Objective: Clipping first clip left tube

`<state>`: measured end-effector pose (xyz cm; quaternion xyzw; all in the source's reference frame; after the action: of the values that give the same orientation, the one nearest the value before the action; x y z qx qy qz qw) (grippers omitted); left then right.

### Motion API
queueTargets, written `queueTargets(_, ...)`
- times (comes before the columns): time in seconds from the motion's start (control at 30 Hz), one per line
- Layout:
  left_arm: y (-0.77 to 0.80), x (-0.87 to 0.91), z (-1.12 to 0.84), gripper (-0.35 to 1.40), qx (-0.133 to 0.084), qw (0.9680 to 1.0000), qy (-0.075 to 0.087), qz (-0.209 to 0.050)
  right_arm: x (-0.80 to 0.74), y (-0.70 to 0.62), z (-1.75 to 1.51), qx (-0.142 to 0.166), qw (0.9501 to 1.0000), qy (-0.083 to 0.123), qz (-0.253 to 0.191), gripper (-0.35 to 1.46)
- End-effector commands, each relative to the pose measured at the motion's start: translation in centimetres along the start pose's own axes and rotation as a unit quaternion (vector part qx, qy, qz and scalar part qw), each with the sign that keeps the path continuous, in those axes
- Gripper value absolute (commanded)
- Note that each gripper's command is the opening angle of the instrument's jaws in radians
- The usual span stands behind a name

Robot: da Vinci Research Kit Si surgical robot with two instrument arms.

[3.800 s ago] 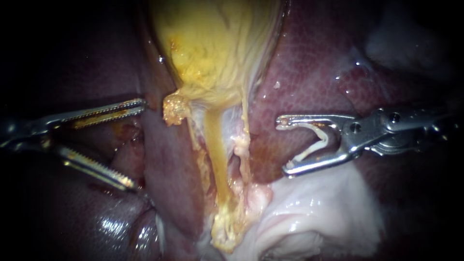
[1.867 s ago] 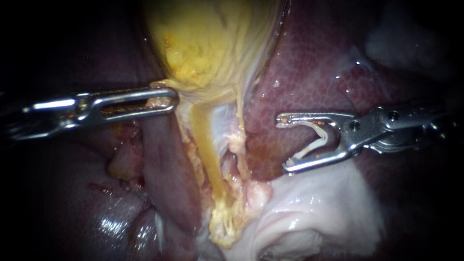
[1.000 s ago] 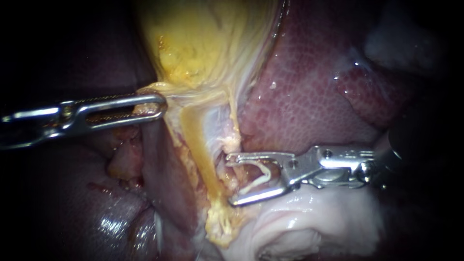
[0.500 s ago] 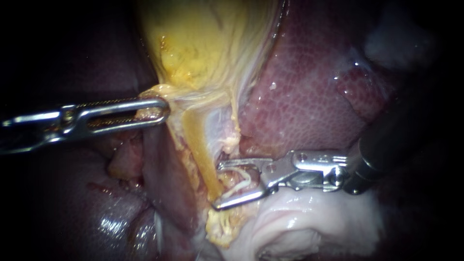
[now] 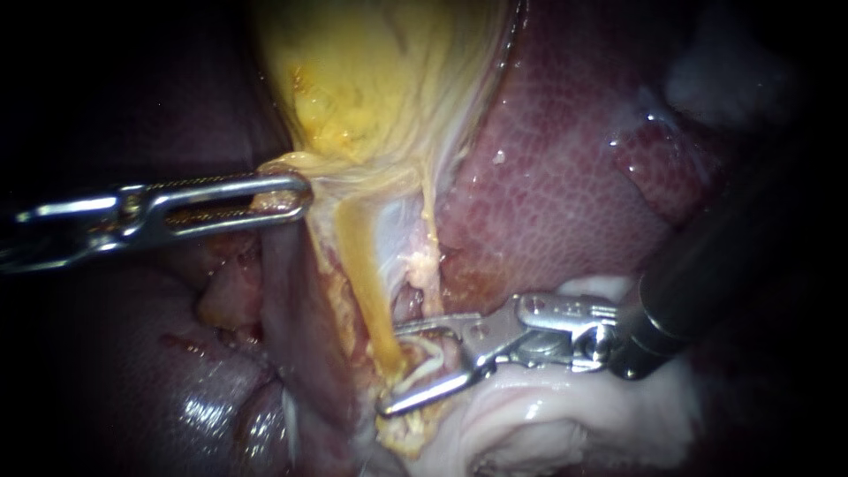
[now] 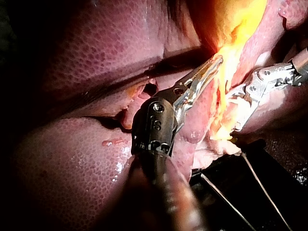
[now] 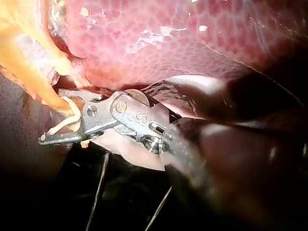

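Advanced down and leftward over the last second, the right instrument now straddles the lower end of the yellow, cord-like left tube, its jaws agape with the white open clip seated between them. Meanwhile the left instrument stays clamped on the neck of the yellow gallbladder, keeping the tube taut. Closure appears to be the remaining step.
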<state>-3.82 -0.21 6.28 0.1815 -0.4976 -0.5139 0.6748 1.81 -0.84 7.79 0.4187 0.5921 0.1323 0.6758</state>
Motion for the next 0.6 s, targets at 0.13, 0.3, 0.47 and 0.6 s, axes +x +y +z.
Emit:
queueTargets(0.13, 0.09, 0.00, 0.06, -0.35, 0.000, 1.0000, 0.001, 0.009, -0.05, -0.02, 0.08, 0.011, 0.9999, -0.001, 0.004, 0.58)
queueTargets(0.3, 0.24, 0.02, 0.15, -0.35, 0.000, 0.9998, 0.007, 0.016, -0.08, -0.04, 0.17, 0.019, 0.9998, -0.001, 0.009, 0.58)
queueTargets(0.47, 0.16, 0.07, 0.27, -0.35, 0.003, 0.9998, 0.012, 0.017, -0.14, 0.03, 0.28, 0.017, 0.9998, 0.000, 0.006, 0.56)
queueTargets(0.6, 0.09, 0.08, 0.29, -0.35, 0.005, 0.9998, 0.013, 0.017, -0.17, 0.07, 0.30, 0.017, 0.9998, -0.001, 0.006, 0.55)
